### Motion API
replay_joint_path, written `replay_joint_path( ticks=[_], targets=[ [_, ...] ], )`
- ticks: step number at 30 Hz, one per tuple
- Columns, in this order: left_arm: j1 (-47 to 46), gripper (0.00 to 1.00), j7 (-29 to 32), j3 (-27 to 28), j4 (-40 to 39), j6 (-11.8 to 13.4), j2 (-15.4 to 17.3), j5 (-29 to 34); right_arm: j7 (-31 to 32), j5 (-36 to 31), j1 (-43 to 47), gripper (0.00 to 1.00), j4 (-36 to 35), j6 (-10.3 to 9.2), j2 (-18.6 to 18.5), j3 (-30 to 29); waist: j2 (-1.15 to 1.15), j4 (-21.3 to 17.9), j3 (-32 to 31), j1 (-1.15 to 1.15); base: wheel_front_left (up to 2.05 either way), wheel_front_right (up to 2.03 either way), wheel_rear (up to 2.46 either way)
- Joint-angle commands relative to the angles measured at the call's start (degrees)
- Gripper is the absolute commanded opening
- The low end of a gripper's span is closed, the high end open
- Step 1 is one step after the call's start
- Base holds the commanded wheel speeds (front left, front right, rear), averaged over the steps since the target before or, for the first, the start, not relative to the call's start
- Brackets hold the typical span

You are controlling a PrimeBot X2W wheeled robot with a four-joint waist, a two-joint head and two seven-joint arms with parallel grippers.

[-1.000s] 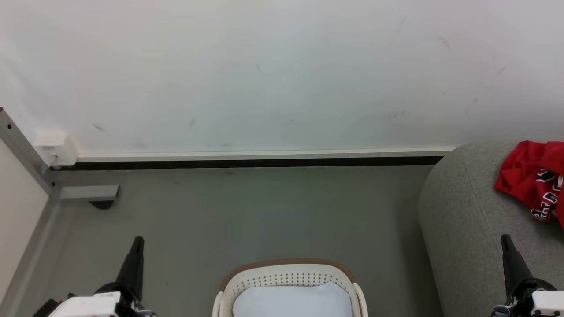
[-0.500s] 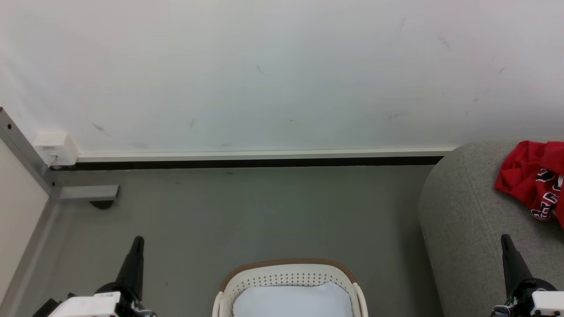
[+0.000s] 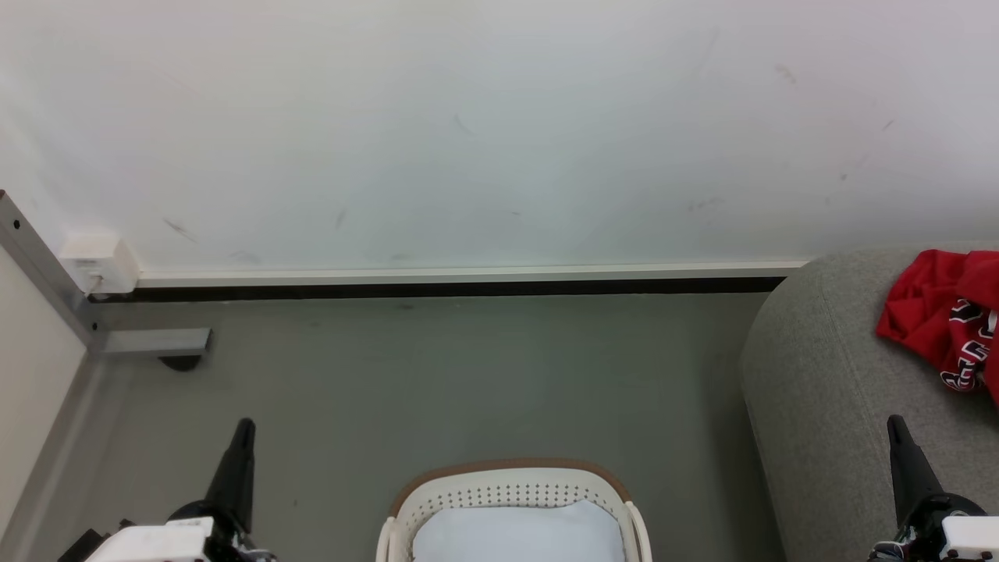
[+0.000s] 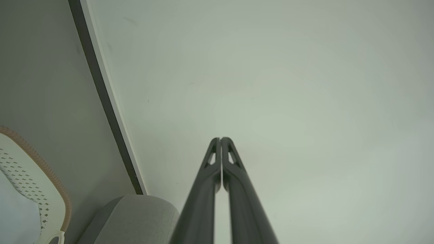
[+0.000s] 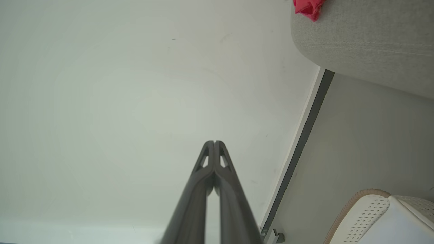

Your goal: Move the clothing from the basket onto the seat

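Observation:
The red clothing (image 3: 944, 316), with black-and-white lettering showing, lies crumpled on the light grey seat (image 3: 819, 390) at the right edge of the head view. A red corner of the clothing (image 5: 307, 7) also peeks over the seat (image 5: 366, 44) in the right wrist view. The white basket (image 3: 511, 492) with its brown rim stands on the floor at bottom centre, holding a pale cloth liner. My left gripper (image 3: 243, 428) is shut and empty at lower left. My right gripper (image 3: 896, 425) is shut and empty at lower right, in front of the seat. Both wrist views show the fingers pressed together: left gripper (image 4: 220, 139), right gripper (image 5: 214, 143).
A white wall with a white and black skirting (image 3: 468, 282) runs across behind the grey floor. A grey metal post and bracket (image 3: 152, 341) with a white socket box (image 3: 97, 264) stand at the left. The basket (image 4: 30, 189) and the seat (image 4: 135, 217) show in the left wrist view.

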Motion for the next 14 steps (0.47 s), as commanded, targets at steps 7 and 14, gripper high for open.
replay_joint_path(
  ticks=[7, 14],
  targets=[
    [-0.5, 0.00, 0.2, 0.1, -0.2, -0.2, 0.4, -0.8, 0.1, 0.1, -0.6, 0.00, -0.3, -0.12, 0.0, -0.2, 0.00, 0.0, 0.0, 0.00, 0.00, 0.00, 0.00],
    [-0.5, 0.00, 0.2, 0.1, -0.2, -0.3, 0.4, -0.8, 0.1, 0.1, -0.6, 0.00, -0.3, -0.12, 0.0, -0.2, 0.00, 0.0, 0.0, 0.00, 0.00, 0.00, 0.00]
  ],
)
